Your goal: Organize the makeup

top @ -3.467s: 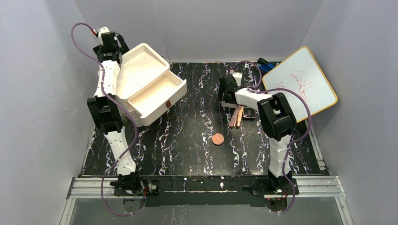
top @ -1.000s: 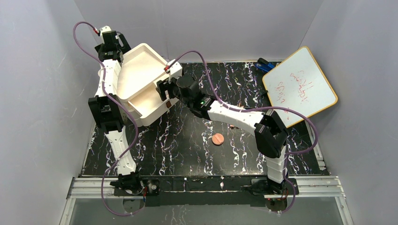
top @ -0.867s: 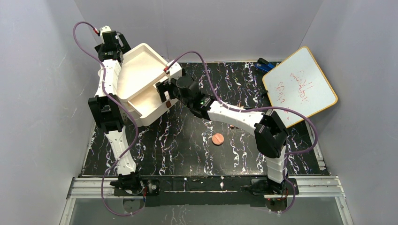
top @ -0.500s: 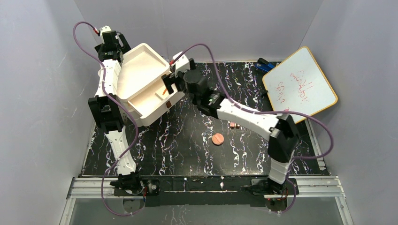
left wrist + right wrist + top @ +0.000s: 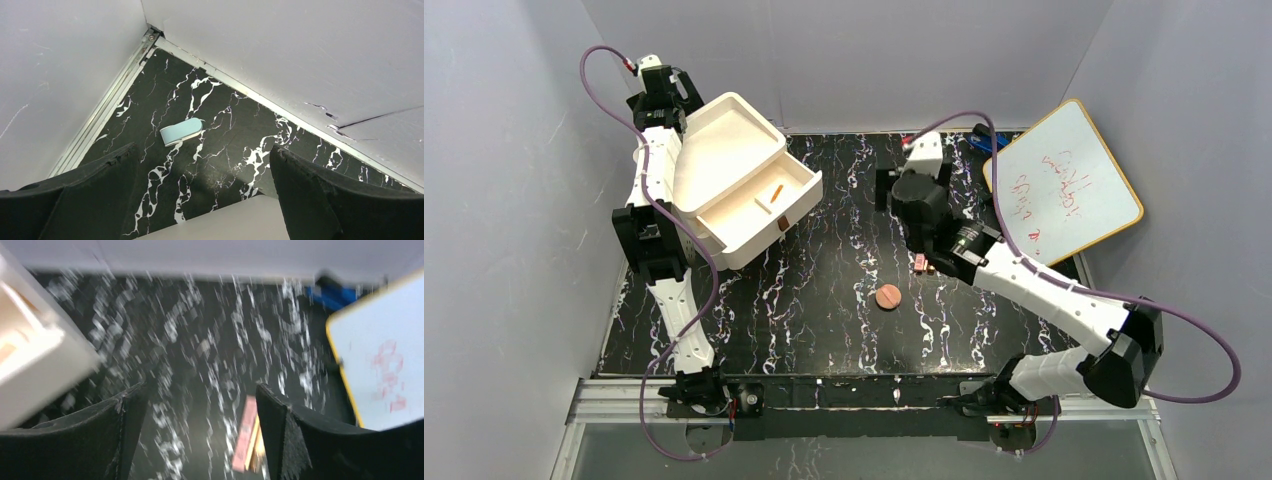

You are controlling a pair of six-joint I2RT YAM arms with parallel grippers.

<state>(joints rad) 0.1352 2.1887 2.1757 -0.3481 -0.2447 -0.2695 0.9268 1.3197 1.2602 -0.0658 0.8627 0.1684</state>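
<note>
A round copper-brown disc point(image 5: 888, 296) lies on the black marbled table. Slim pink-brown sticks point(image 5: 921, 264) lie beside my right arm and also show blurred in the right wrist view point(image 5: 246, 432). One more stick point(image 5: 776, 193) lies inside the open top drawer of the white drawer box point(image 5: 724, 150). My right gripper point(image 5: 886, 192) point(image 5: 200, 395) is open and empty, above the table to the right of the box. My left gripper point(image 5: 659, 85) point(image 5: 202, 150) is open and empty behind the box. The dark compact and the white palette are hidden.
A whiteboard point(image 5: 1064, 180) with red writing leans at the right, with a blue object point(image 5: 986, 138) behind it. A small light-blue piece point(image 5: 181, 131) lies near the back left corner. Grey walls close in the table on three sides.
My right arm has drawn back from the open drawer to the right side of the table. A stick that it carried now lies in the drawer. The left arm has not moved.
</note>
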